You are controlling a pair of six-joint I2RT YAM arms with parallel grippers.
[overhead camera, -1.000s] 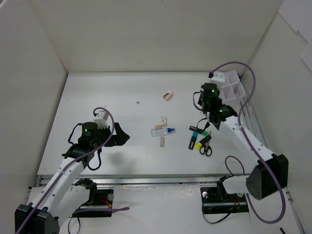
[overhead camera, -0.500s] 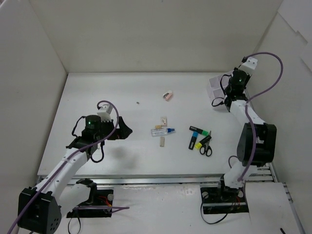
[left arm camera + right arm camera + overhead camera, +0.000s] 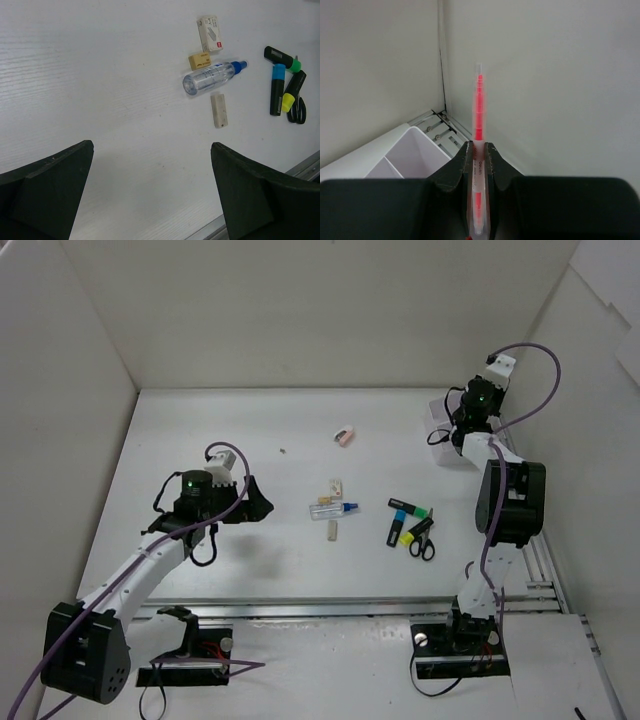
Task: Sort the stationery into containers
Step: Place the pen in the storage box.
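My right gripper [image 3: 479,147] is shut on a thin red pen [image 3: 479,100], held over the white organiser box [image 3: 412,150] at the far right corner. In the top view this gripper [image 3: 458,423] hangs by the box [image 3: 436,422]. My left gripper [image 3: 152,150] is open and empty, above bare table left of the items; in the top view it [image 3: 256,506] is at middle left. Ahead of it lie a clear blue-capped tube [image 3: 210,77], beige erasers [image 3: 199,60], three markers [image 3: 276,89] and black scissors [image 3: 299,107]. A pink eraser [image 3: 343,436] lies farther back.
White walls close in the table on three sides. A metal rail [image 3: 530,560] runs along the right edge and another along the near edge [image 3: 305,167]. A small white boxed eraser [image 3: 210,34] lies behind the tube.
My right arm swung from over the markers back to the far right box and folded up there with the red pen. My left gripper crept a little right and farther in.
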